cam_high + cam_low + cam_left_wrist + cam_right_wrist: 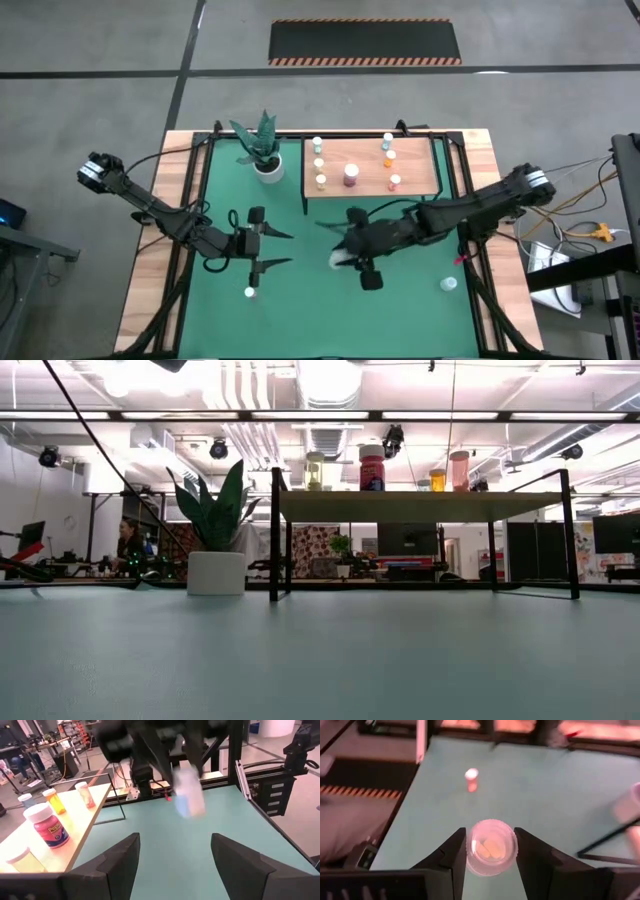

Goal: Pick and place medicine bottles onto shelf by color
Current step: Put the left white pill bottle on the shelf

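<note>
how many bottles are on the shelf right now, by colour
yellow bottles: 2
green bottle: 1
magenta bottle: 1
teal bottle: 1
orange bottle: 1
pink bottle: 1
total on the shelf: 7

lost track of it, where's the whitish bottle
In the high view the whitish bottle sits mid-mat in the right gripper, just in front of the shelf.

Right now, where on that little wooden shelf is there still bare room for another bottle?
The shelf is barest between the big magenta bottle and the orange bottles, and along its right end. Its left edge is crowded with yellow and green bottles.
</note>
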`<act>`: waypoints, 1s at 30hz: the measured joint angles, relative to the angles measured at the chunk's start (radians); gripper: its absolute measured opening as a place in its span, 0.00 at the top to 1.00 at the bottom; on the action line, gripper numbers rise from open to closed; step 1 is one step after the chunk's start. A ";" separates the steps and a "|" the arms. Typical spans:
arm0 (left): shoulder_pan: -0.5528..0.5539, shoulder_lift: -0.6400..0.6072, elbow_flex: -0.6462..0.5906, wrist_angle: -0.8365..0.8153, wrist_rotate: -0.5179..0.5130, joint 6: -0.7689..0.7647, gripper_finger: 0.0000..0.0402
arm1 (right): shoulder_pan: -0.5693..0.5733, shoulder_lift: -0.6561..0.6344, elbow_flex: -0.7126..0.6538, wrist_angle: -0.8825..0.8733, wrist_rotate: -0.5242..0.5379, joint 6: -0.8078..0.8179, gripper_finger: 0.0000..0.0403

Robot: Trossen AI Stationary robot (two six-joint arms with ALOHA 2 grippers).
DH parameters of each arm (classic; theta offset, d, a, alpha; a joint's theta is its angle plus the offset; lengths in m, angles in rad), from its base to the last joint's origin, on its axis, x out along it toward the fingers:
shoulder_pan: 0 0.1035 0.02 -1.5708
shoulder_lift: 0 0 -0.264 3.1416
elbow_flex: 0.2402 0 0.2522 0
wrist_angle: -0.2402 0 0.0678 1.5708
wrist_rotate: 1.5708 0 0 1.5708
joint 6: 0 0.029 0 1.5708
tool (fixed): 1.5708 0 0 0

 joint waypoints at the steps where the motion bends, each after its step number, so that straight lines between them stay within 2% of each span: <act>1: 0.000 0.000 0.000 0.000 0.000 0.000 0.43 | 0.000 -0.020 0.000 -0.002 0.019 0.007 0.68; 6: 0.000 0.000 0.000 0.003 0.000 0.000 0.43 | 0.000 -0.101 0.000 -0.013 0.195 0.008 0.68; 11: 0.001 0.000 -0.001 0.020 0.000 0.012 0.43 | -0.002 -0.168 0.000 -0.022 0.461 0.029 0.68; 14: 0.001 0.000 0.004 0.022 0.000 0.026 0.43 | -0.020 -0.221 0.028 -0.101 0.549 0.048 0.68; 18: 0.004 -0.001 0.004 0.023 0.000 0.032 0.43 | -0.084 -0.292 0.077 -0.252 0.604 0.127 0.68; 22: 0.005 -0.003 0.005 0.025 -0.001 0.049 0.43 | -0.209 -0.361 0.092 -0.420 0.619 0.222 0.68; 27: 0.005 -0.003 0.004 0.041 -0.001 0.057 0.43 | -0.407 -0.418 0.050 -0.606 0.613 0.347 0.69; 30: 0.005 -0.003 0.004 0.045 -0.001 0.057 0.43 | -0.514 -0.428 -0.002 -0.657 0.588 0.393 0.69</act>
